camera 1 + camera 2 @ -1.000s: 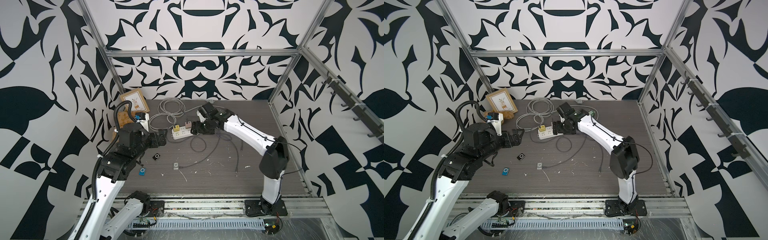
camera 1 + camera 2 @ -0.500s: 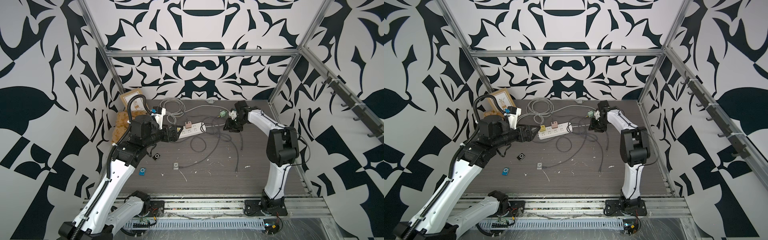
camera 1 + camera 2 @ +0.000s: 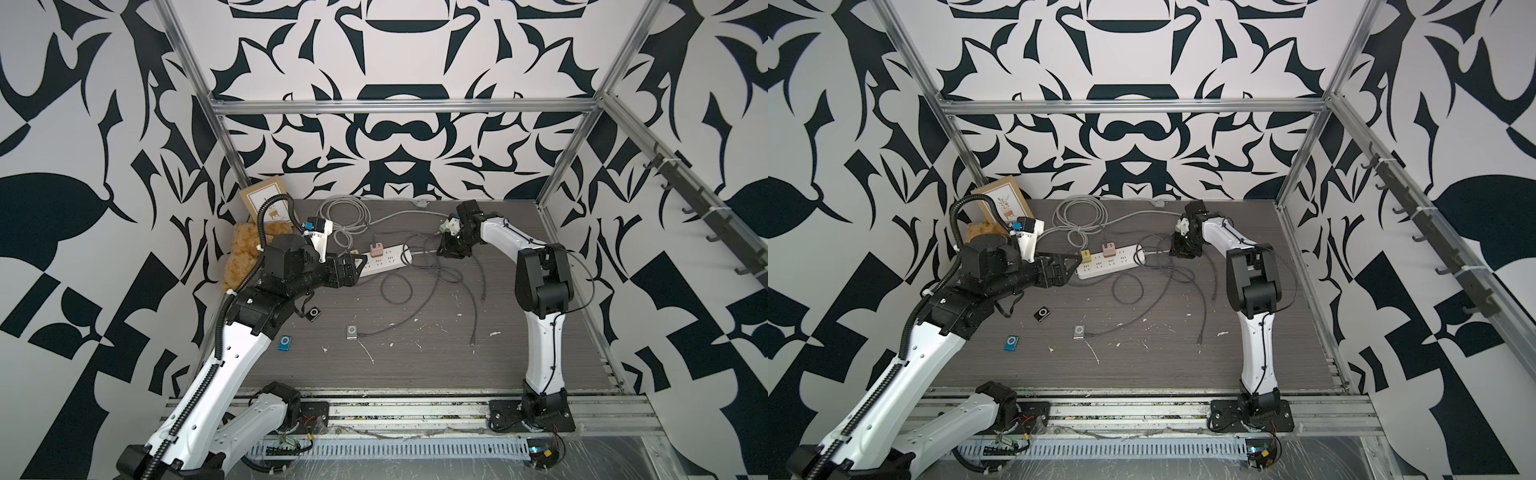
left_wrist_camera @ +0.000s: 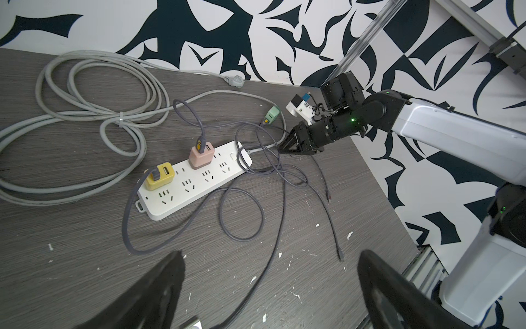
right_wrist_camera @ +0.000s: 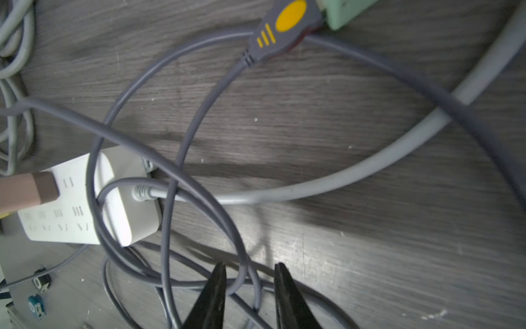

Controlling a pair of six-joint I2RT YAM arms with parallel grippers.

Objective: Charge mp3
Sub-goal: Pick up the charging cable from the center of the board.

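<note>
Partly cropped, left gripper (image 4: 271, 253) gapes wide; right gripper (image 5: 250, 266) stands narrow astride a grey cable (image 5: 240, 256).

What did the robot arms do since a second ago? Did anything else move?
The right gripper left the middle of the power strip, swung out to its right, and now sits past the strip's end, jaws narrowed around a thin grey cable. The left gripper moved a little right toward the strip, still high above the table, wide open, holding nothing. The strip and three mp3 players stayed put.
</note>
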